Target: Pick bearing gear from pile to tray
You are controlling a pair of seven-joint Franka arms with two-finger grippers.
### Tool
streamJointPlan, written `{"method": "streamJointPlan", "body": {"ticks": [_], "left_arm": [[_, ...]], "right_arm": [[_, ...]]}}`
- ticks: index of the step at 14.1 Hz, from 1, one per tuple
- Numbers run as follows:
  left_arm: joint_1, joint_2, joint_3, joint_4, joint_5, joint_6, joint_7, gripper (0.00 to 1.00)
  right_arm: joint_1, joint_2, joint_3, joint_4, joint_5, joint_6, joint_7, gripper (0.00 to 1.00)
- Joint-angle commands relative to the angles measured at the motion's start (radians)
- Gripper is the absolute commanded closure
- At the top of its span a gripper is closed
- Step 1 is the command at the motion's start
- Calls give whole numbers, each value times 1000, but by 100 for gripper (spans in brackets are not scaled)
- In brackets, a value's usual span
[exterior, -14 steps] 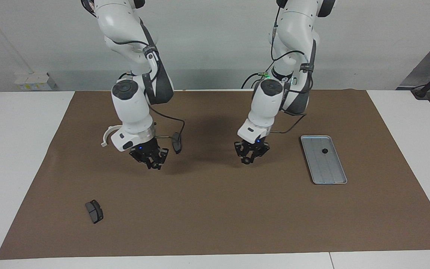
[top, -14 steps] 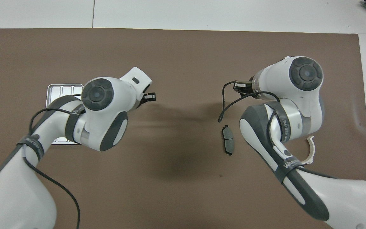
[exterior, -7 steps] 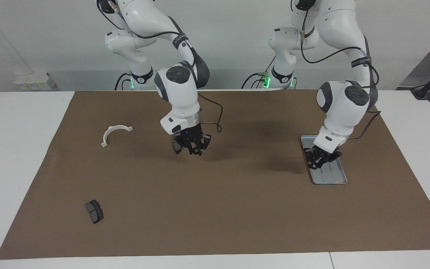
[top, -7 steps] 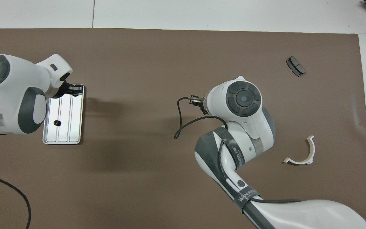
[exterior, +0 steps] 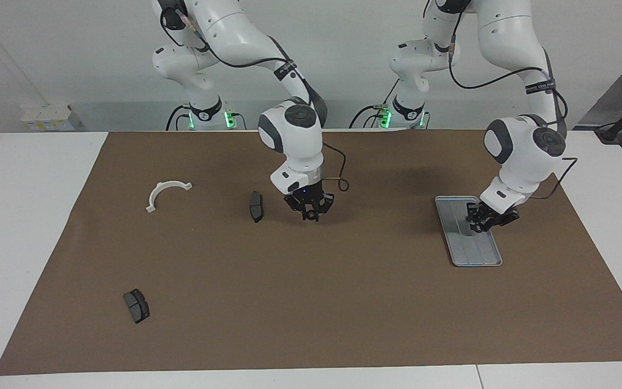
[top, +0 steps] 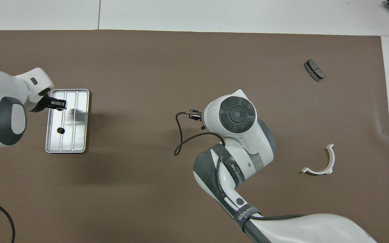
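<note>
The silver tray (exterior: 475,251) lies at the left arm's end of the mat and also shows in the overhead view (top: 77,135). One tiny black ring (top: 59,130) lies in it. My left gripper (exterior: 480,220) hangs low over the tray (top: 58,104), fingers partly open. My right gripper (exterior: 309,214) is low over the middle of the mat, beside a dark grey brake pad (exterior: 256,206). The rest of the pile is scattered: a white half-ring bracket (exterior: 166,193) (top: 323,162) and a second brake pad (exterior: 136,306) (top: 314,70).
A brown mat (exterior: 311,302) covers the table, with white table top at both ends. The right arm's elbow and cable (top: 181,135) hide the middle brake pad from above. The second brake pad lies farthest from the robots, at the right arm's end.
My left arm swung from the mat's middle to over the tray. My right arm moved from near the bracket toward the middle, uncovering the bracket and a brake pad.
</note>
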Motion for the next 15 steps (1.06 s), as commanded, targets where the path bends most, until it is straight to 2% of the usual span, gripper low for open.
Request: {"method": "streamJointPlan", "body": {"ticks": [1,2,3,4,5,6,7,9,12,15], "left_arm": [[1,-41,-4,-41,-6,8,6,59],[1,-40,-4,-41,-6,13,6,53],[1,-40,-4,-39,-6,17,6,51],[0,-38,-4,-36,-6,25,4,44],[-2,-35,-4,-30,-6,33,3,36],[-6,-32,-4,-24,-6,33,0,35],[-12,-27,-5,-7,-6,33,-26,35],[-55,-21,-8,16,-6,33,-142,35],[-181,-21,-8,19,-6,37,-342,35],[-330,-20,-8,6,-8,124,-537,35]], "right_arm": [[12,32,-1,28,-27,29,31,100],[20,38,-1,23,-27,31,34,100],[26,44,-1,18,-27,34,37,100],[28,52,-1,15,-27,43,39,94],[32,50,-1,15,-27,37,39,78],[32,50,-1,15,-28,34,39,46],[29,50,-1,17,-28,37,37,2],[3,9,-10,15,-28,32,27,0],[-67,-92,-9,-31,-27,9,-47,0],[-147,-213,-9,-98,-24,-67,-123,0]]}}
